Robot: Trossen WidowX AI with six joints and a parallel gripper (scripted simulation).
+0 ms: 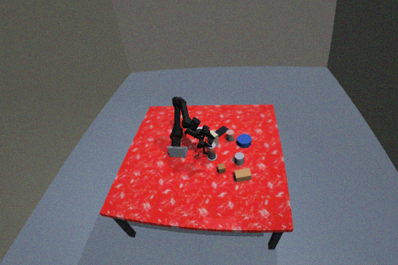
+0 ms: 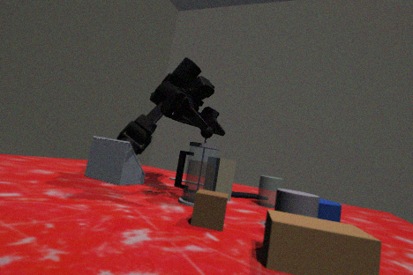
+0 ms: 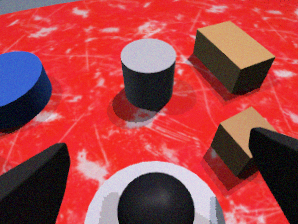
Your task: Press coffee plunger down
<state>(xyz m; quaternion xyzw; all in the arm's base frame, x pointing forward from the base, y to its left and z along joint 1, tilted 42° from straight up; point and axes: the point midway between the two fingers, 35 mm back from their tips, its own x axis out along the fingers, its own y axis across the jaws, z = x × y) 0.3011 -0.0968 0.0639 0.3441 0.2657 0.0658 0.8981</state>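
The bench (image 1: 170, 195) wears a red mottled cover, and the arm stands near its far left part, bent over the French press (image 2: 204, 175), which sits upright just in front of the arm's grey base (image 2: 112, 161), roughly mid-bench toward the far edge. A large tan box (image 2: 318, 247) lies nearer the right edge, then a blue disc (image 3: 20, 90), a grey cylinder (image 3: 148, 72) and a small tan cube (image 2: 209, 209) close beside the press.

The gripper (image 3: 156, 183) hangs over the press with its fingers spread wide on either side of the black plunger knob (image 3: 154, 211), touching nothing that I can see.

The press looks like thin glass on a narrow foot: light, stiff, and easy to topple if nudged sideways. The knob is round and smooth, so it likely slips unless taken squarely across its middle, with any push straight down the rod. How far the plunger has sunk I cannot tell; a thin rod shows above the lid.
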